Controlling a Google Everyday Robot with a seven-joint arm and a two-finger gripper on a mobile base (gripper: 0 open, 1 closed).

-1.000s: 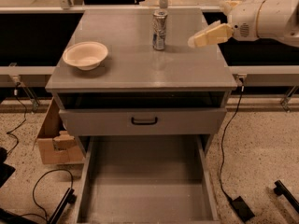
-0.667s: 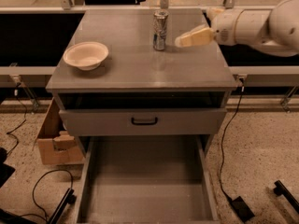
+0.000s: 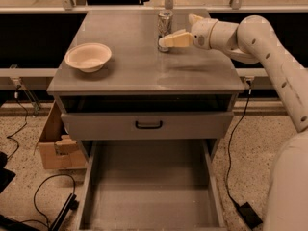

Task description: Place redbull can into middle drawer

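Pincer (image 3: 175, 30) moved left, now reaching redbull can (image 3: 164, 22), fingers spread.

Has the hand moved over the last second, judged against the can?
Yes. The hand has moved left in view over the cabinet top, from well right of the can to right beside it.

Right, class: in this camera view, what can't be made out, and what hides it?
Camera view:
- the redbull can: lower part hidden behind the gripper, which reaches in from the right; contact unclear.
- the middle drawer: front end cut off by the bottom edge.
- the slot under the cabinet top: too dark to see inside.
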